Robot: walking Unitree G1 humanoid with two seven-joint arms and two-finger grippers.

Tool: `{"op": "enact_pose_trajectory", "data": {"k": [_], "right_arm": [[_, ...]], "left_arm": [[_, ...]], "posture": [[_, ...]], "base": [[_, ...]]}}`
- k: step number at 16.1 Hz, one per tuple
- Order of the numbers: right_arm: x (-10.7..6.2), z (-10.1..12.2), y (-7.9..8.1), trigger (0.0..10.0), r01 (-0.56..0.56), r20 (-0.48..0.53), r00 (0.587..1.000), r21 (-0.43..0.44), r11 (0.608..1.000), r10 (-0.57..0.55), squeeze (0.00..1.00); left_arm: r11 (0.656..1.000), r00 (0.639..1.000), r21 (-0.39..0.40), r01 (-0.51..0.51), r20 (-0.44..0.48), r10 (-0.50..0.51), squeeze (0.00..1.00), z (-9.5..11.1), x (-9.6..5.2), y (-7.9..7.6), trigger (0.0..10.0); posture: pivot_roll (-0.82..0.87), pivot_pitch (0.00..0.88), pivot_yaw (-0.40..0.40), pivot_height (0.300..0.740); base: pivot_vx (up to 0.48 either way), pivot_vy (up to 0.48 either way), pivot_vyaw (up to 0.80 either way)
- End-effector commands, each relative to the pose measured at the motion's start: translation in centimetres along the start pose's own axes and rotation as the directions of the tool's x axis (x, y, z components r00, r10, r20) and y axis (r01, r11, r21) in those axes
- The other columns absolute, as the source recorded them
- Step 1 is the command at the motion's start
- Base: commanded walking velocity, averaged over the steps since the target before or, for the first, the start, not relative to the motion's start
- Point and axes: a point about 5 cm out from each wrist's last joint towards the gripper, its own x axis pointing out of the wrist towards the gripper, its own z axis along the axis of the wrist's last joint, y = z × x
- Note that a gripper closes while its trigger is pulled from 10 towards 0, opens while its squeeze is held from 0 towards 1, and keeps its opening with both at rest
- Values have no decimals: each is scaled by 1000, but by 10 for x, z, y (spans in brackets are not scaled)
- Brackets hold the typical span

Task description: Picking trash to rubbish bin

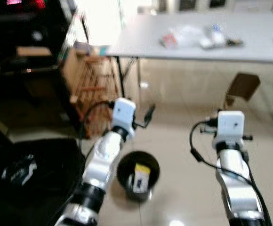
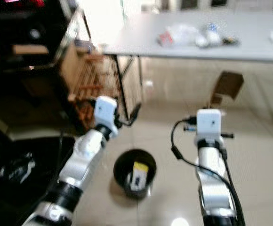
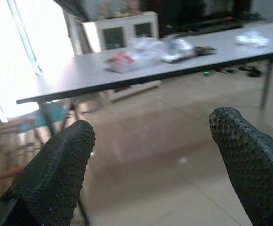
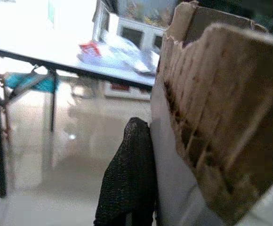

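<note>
Standing nearest on the tiled floor, black rubbish bin (image 1: 138,173) with a yellow-topped carton (image 1: 141,176) inside, left hand (image 3: 150,174) spread and empty above it, right hand (image 4: 148,183) pinching a torn cardboard piece (image 1: 241,87), littered grey tabletop (image 1: 197,49) beyond.

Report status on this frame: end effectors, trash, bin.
Left end effector open, empty, raised above the floor. Right end effector shut on cardboard piece. Black bin on floor between the arms, yellow-labelled item already inside. Nothing blocking the bin.
</note>
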Motion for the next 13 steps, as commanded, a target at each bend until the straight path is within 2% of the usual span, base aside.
{"op": "enact_pose_trajectory", "data": {"k": [1, 5, 13], "right_arm": [[-1, 3, 7, 10000, -22, 12, 1000, 5, 1000, 22, 0], [0, 2, 7, 10000, -27, 8, 1000, 4, 1000, 27, 0], [0, 2, 10, 10000, -32, 3, 999, 5, 999, 32, 0]], "left_arm": [[1000, 1000, 0, -21, -16, 21, 0, -3, -3, 6, 10000], [1000, 1000, -9, -26, -16, 25, 0, -4, -3, 5, 10000], [999, 999, 0, -36, -13, 36, 0, -3, -3, 4, 10000]], "posture": [[-111, 46, 88, 740], [-109, 48, 88, 740], [-103, 51, 89, 740]], "base": [[480, 0, 0], [457, 0, 0], [0, 0, 0]]}}
